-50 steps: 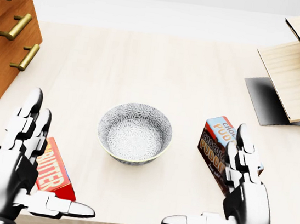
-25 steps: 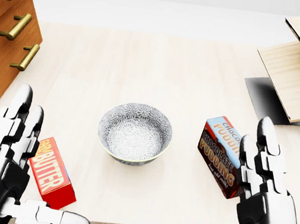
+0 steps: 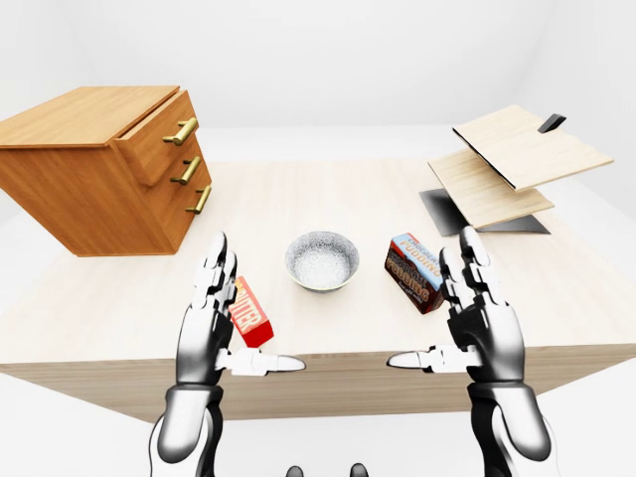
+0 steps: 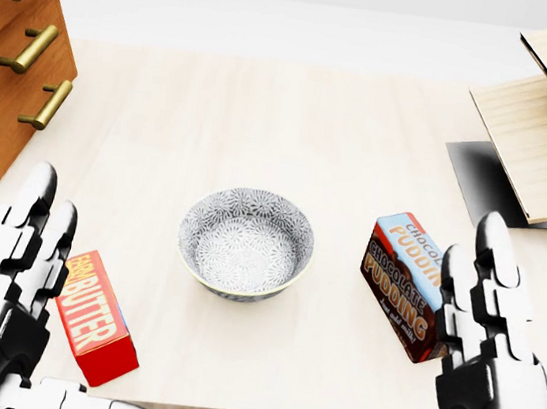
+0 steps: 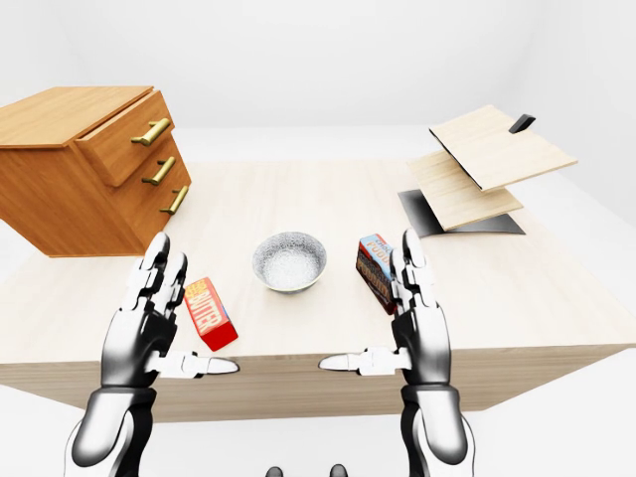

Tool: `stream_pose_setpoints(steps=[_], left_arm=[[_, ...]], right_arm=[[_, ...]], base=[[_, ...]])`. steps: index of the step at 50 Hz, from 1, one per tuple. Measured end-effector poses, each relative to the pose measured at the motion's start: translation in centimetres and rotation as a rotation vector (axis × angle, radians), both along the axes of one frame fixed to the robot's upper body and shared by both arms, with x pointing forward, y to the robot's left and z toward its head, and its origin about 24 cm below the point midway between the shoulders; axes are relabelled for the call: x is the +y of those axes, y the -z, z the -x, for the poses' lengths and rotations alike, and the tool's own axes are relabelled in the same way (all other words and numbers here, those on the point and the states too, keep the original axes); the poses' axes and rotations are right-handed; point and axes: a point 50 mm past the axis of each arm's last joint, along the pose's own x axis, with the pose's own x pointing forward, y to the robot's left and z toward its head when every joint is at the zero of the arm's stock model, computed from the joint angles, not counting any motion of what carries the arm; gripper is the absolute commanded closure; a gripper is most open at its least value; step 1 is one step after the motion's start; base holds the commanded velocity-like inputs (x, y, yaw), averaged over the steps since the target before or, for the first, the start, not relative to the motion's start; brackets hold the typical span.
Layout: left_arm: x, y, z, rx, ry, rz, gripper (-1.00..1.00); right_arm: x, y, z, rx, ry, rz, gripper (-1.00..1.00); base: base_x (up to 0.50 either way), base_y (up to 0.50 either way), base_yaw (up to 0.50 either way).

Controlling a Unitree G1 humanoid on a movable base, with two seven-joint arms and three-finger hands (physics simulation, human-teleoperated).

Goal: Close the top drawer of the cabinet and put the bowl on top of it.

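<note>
A patterned grey-white bowl [image 4: 246, 242] sits upright in the middle of the light wooden table [image 4: 294, 127]. The wooden cabinet [image 3: 94, 174] stands at the table's upper left; its top drawer [image 3: 159, 134] with a brass handle juts out, partly open. My left hand [image 4: 22, 318] hovers open at the lower left, fingers straight, thumb pointing inward. My right hand [image 4: 468, 376] mirrors it at the lower right, also open. Neither touches the bowl, which lies between them and further up the view.
A red butter box [image 4: 97, 318] lies just right of my left hand. A chocolate pudding box [image 4: 402, 282] stands tilted by my right hand. Slanted wooden boards on a dark stand [image 3: 502, 164] occupy the table's upper right. The table's near edge [image 3: 328, 363] runs under my hands.
Both hands have drawn down toward the bottom of the head view and slightly outward, uncovering more of the butter and pudding boxes. Bowl and cabinet are unmoved.
</note>
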Motion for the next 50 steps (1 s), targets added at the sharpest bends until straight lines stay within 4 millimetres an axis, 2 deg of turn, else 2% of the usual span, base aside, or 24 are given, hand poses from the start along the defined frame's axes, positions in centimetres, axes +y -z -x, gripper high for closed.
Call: stream_pose_setpoints(steps=[10, 50], left_arm=[[0.05, 0.15, 0.00, 0.007, 0.000, -0.001, -1.00], [0.15, -0.09, 0.07, -0.004, -0.002, 0.000, -1.00]], right_arm=[[-0.02, -0.22, 0.04, -0.010, 0.002, 0.000, -1.00], [-0.22, 0.12, -0.11, 0.003, 0.000, -0.005, -1.00]], base=[[0.00, 0.00, 0.00], [0.21, 0.00, 0.00]])
